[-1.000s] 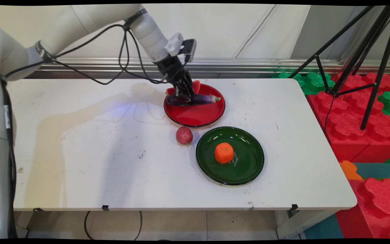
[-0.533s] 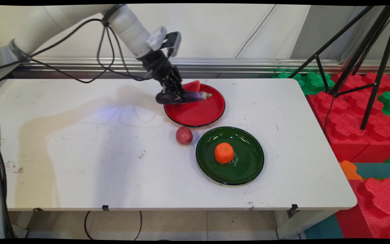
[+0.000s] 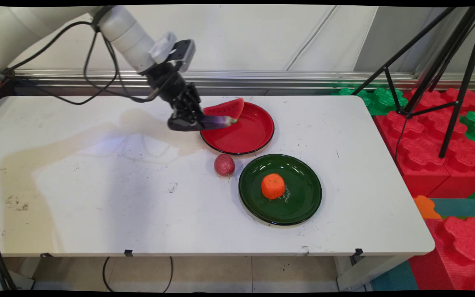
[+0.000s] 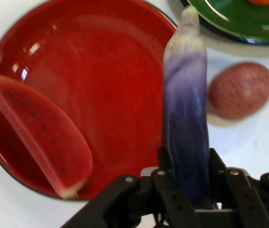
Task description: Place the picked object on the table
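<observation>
My gripper (image 3: pixel 188 121) is shut on a purple eggplant (image 3: pixel 217 121) and holds it level above the left rim of the red plate (image 3: pixel 245 138). In the hand view the eggplant (image 4: pixel 186 118) rises from between the fingers (image 4: pixel 165 164), its pale tip pointing toward the green plate (image 4: pixel 238 19). A watermelon slice (image 3: pixel 224 109) lies at the back of the red plate; the hand view shows this watermelon slice (image 4: pixel 39 133) on the plate's left part. A reddish round fruit (image 3: pixel 224 164) sits on the table below the red plate.
A green plate (image 3: pixel 303 202) with an orange (image 3: pixel 273 186) on it stands right of the reddish fruit. A black tripod (image 3: pixel 427 62) and red and green foam blocks (image 3: pixel 427 144) are off the table's right end.
The gripper has lifted the eggplant off the red plate and carried it left, from over the plate's middle to its left rim. The watermelon slice is now uncovered.
</observation>
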`<state>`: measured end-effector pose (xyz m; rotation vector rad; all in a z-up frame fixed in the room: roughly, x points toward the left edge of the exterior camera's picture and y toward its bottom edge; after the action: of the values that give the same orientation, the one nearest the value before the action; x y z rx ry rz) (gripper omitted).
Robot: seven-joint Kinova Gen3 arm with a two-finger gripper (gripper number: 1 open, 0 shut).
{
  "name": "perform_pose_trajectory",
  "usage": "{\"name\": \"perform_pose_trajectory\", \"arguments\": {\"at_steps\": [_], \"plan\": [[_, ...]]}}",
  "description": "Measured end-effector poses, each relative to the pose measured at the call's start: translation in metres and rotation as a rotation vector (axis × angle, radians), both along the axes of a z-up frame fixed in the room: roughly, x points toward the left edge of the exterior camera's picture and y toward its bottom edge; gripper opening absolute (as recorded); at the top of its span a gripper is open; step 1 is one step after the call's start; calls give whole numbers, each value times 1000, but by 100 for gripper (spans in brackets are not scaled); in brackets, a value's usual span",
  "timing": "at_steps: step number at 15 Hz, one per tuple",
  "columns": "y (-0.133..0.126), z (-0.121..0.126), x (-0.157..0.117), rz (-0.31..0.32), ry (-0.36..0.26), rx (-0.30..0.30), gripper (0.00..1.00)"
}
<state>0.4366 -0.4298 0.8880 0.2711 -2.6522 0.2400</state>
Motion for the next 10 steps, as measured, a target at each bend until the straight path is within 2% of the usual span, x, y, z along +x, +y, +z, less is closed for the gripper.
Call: {"name": "perform_pose_trajectory", "arguments": {"at_steps": [4, 10], "plan": [[26, -6, 23, -12, -41, 24, 0], [45, -24, 40, -11, -78, 61, 0]]}}
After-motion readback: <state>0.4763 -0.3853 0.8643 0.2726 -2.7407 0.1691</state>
